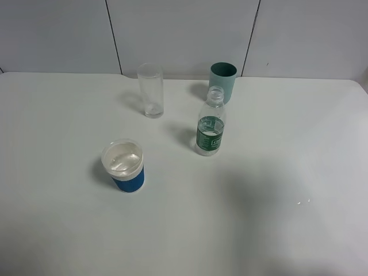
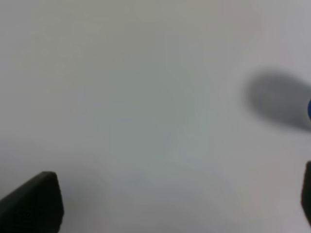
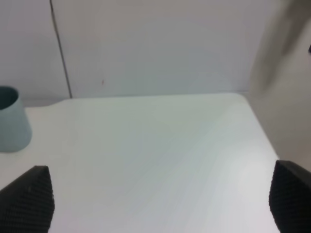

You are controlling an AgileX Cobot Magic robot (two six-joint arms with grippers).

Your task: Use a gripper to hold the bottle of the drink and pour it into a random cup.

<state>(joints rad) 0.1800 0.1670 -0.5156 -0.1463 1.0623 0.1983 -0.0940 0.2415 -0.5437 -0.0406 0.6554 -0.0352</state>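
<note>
- Left gripper (image 2: 165,204): fingers spread wide, nothing between them; one dark fingertip (image 2: 34,201) shows at each lower corner of the left wrist view, above bare table (image 2: 146,97); a blue sliver of the cup (image 2: 309,109) and its shadow lie ahead of the tool, off to one side
- Cup (image 1: 123,165): short, blue lower band, wide white rim, pale inside; upright on the table (image 1: 287,172), nearest the front edge in the exterior high view, well apart from both grippers
- Glass tumbler (image 1: 150,90): tall, clear, upright, behind the cup
- Bottle of the drink (image 1: 210,122): uncapped, dark green label, clear liquid inside, upright near the table centre, just in front of the teal cup (image 1: 223,81); neither gripper touches it
- Right gripper (image 3: 160,201): fingers spread wide, gripping nothing; the textured fingertips (image 3: 29,199) frame bare table (image 3: 155,145), with the teal cup (image 3: 12,121) ahead of the tool and off to one side; the bottle is out of this view
</note>
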